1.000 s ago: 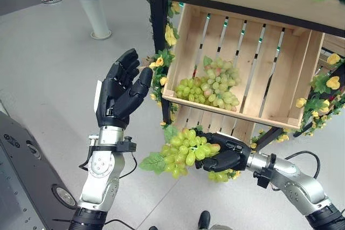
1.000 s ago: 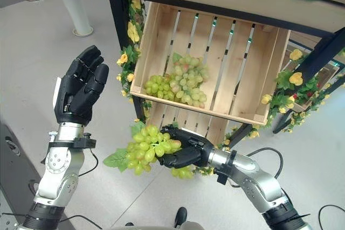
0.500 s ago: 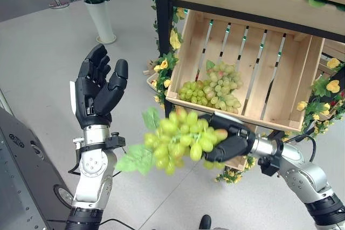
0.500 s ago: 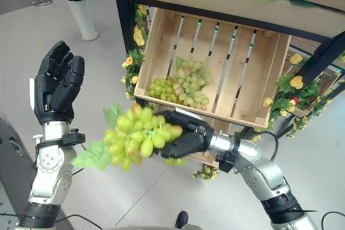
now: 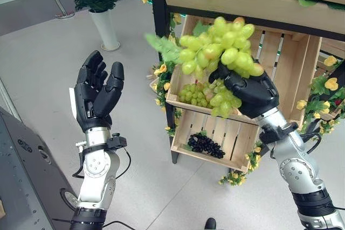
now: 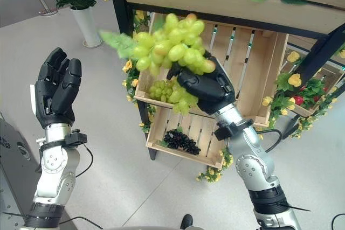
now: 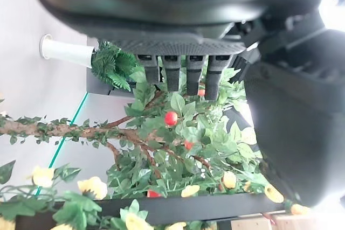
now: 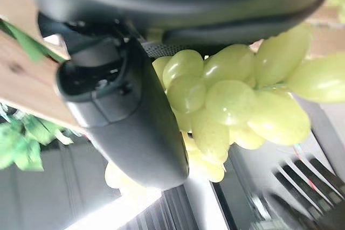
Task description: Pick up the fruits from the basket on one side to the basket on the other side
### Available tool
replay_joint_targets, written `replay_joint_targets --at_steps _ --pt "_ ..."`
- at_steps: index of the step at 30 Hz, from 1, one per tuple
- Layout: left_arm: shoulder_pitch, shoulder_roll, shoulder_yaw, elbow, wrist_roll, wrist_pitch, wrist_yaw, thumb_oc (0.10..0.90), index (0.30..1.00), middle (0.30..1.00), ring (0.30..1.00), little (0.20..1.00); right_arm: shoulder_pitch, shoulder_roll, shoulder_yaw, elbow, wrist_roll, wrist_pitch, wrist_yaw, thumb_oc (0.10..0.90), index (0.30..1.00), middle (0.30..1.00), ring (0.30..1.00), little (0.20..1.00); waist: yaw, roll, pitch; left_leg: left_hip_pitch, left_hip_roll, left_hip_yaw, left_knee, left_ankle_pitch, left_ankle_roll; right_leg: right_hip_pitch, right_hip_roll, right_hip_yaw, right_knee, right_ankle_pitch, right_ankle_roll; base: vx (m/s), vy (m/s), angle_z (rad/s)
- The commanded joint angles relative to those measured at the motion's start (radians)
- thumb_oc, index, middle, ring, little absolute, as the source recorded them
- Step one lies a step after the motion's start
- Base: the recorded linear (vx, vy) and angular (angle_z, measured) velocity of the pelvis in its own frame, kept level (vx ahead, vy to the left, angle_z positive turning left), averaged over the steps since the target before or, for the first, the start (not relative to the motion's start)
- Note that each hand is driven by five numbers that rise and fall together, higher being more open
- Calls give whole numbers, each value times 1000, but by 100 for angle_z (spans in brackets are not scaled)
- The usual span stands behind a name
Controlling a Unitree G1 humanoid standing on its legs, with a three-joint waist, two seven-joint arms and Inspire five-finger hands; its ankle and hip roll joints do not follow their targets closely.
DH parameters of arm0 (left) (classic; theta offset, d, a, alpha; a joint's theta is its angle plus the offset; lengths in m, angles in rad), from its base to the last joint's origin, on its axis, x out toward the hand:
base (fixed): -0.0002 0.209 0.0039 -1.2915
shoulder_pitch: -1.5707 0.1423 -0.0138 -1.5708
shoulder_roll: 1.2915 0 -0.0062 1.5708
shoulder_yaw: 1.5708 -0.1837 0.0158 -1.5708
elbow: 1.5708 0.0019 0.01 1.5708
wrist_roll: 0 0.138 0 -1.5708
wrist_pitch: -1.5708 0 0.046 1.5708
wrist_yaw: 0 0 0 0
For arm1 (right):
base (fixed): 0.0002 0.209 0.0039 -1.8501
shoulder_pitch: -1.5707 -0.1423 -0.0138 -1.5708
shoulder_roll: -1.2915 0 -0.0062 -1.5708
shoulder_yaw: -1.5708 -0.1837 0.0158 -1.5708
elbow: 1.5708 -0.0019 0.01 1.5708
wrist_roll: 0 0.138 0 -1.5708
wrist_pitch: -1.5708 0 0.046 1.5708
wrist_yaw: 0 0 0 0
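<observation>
Left eye view: the right hand (image 5: 252,91), fingers curled round the green grape bunch (image 5: 218,44), has risen before the upper crate (image 5: 294,84); left hand (image 5: 97,92) stays spread.

The right hand (image 5: 252,91) has risen with the bunch of green grapes (image 5: 218,44) curled in its fingers. A second ago it held the bunch low, below the front edge of the upper crate (image 5: 285,84), by the lower crate (image 5: 245,138). Half a second ago it was level with that front edge. Now the bunch is up in front of the upper crate's opening, above the grapes lying inside (image 5: 193,92).
</observation>
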Motion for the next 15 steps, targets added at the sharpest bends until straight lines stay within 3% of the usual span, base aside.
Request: replay_joint_targets --at_steps 1,2,4,9,15 --pt "-171 95 -48 29 56 -83 11 800 900 900 900 900 -198 44 -136 -9 -41 -203 -90 400 300 300 300 300 -6 -42 -82 -85 -28 -50 -9 6 -8 107 -102 -12 18 -91 89 0 0 0" --pt "-172 95 -50 29 56 -81 12 800 900 900 900 900 -201 42 -135 -7 -65 -202 -101 400 300 300 300 300 -6 -42 -83 -85 -28 -50 -9 5 -9 108 -102 -12 18 -91 88 0 0 0" --pt "-171 99 -51 30 43 -69 0 800 900 900 900 900 -213 -2 -134 19 -280 -180 -92 400 300 300 300 300 -7 -43 -83 -84 -30 -50 -9 5 -10 107 -103 -11 18 -90 90 0 0 0" --pt "-168 115 -59 38 20 -74 -28 800 900 900 900 900 -233 -148 -139 161 -500 -155 -109 400 300 300 300 300 -8 -51 -83 -82 -30 -50 -9 3 -11 108 -104 -10 14 -84 93 0 0 0" --pt "-172 132 -67 25 7 -69 -30 800 900 900 900 900 -287 -282 -99 338 -643 -90 -168 400 300 300 300 300 -2 -61 -78 -80 -28 -53 -9 6 -13 110 -104 -16 14 -80 94 0 0 0"
